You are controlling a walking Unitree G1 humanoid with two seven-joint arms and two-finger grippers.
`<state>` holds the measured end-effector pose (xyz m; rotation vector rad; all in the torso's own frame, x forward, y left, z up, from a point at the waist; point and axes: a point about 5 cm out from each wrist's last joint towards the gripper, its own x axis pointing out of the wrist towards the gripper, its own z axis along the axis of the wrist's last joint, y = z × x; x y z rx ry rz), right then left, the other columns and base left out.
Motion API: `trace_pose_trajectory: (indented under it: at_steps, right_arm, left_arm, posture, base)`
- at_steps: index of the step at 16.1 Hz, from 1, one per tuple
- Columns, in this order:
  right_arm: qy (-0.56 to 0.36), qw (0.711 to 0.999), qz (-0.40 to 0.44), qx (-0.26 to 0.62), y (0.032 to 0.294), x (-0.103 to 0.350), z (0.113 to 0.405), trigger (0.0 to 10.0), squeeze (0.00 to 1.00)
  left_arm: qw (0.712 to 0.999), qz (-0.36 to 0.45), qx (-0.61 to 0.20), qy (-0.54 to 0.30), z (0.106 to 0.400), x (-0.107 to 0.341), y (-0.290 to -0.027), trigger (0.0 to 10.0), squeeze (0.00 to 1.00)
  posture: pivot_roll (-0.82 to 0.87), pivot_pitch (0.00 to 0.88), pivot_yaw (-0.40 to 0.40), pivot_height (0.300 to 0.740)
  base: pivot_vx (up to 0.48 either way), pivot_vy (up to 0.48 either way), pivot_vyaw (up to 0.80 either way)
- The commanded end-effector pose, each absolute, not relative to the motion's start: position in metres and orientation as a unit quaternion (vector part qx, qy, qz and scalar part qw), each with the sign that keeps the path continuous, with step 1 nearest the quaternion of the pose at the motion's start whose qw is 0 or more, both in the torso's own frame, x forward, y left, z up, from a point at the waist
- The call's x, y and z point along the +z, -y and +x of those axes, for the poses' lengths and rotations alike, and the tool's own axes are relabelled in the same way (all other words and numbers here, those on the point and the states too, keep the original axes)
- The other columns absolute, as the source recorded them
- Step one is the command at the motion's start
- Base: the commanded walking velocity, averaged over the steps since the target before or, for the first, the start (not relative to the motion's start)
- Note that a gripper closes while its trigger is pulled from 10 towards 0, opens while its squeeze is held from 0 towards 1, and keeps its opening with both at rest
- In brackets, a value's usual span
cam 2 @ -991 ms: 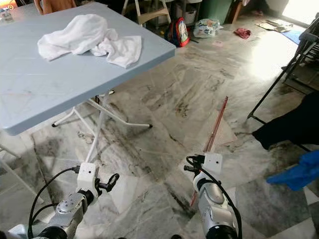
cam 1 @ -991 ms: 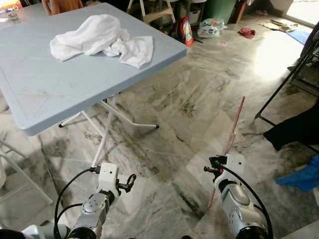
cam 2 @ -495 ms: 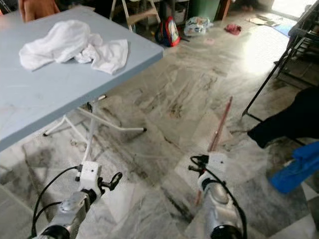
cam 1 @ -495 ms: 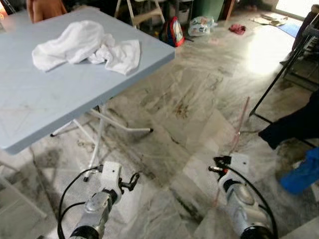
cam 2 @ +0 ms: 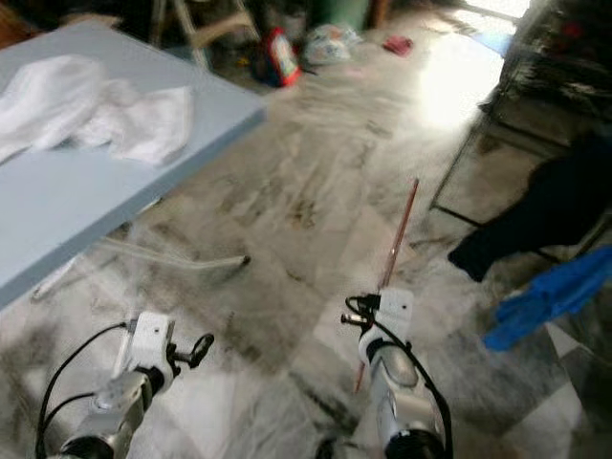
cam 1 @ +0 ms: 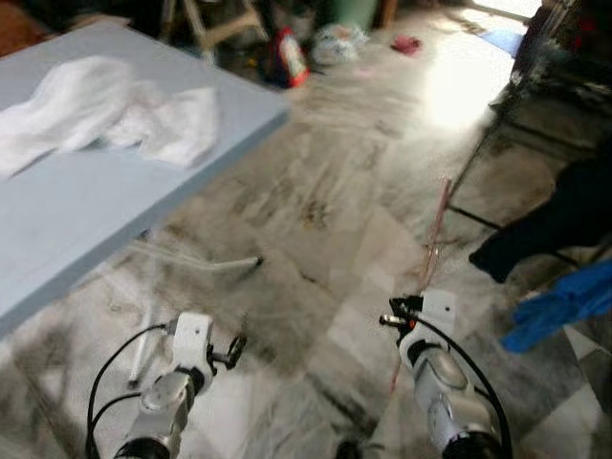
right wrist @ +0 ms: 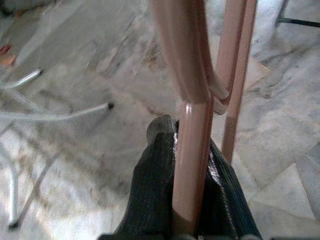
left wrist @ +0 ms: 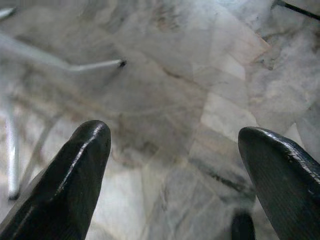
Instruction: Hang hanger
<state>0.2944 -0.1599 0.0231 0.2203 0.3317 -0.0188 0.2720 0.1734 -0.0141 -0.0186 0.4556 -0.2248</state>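
Observation:
A thin pink plastic hanger (cam 1: 435, 234) sticks forward and up from my right gripper (right wrist: 182, 165), whose black fingers (right wrist: 150, 200) are shut on its bar. The hanger (right wrist: 190, 115) runs close past the right wrist camera. My right arm (cam 1: 445, 392) is low at the right, over the marble floor. My left gripper (left wrist: 172, 165) is open, its two black fingertips (left wrist: 82, 160) wide apart with bare floor between them. The left arm (cam 1: 177, 382) is held low at the left.
A light blue folding table (cam 1: 86, 220) with a white cloth (cam 1: 105, 120) on it stands at the left, its metal legs (cam 1: 196, 258) on the floor. At the right are a black rack (cam 1: 545, 86), dark clothing (cam 1: 550, 225) and a blue cloth (cam 1: 564, 301).
The whole picture has shifted left and blurred, so the camera has turned to the right. The rack and the dark and blue cloths now sit further into view. Both grippers have moved too.

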Motion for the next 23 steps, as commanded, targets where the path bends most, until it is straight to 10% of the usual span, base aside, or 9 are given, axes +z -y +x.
trace_pose_trajectory:
  at_steps: [1, 23]
  right_arm:
    - [-0.166, 0.980, 0.110, -0.030, 0.1715, 0.0218, 0.2915, 10.0, 0.00]
    - [-0.166, 0.981, 0.092, -0.026, 0.1681, 0.0223, 0.2887, 10.0, 0.00]
  left_arm:
    - [0.964, -0.015, -0.125, -0.236, 0.2671, -0.0194, -0.1642, 10.0, 0.00]
    - [0.962, -0.022, -0.119, -0.245, 0.2662, -0.0217, -0.1630, 10.0, 0.00]
  posture:
    - [0.01, 0.167, 0.013, 0.740]
    - [0.01, 0.173, 0.014, 0.740]
  base:
    - [0.412, 0.000, -0.80]
    - [0.351, 0.133, -0.48]
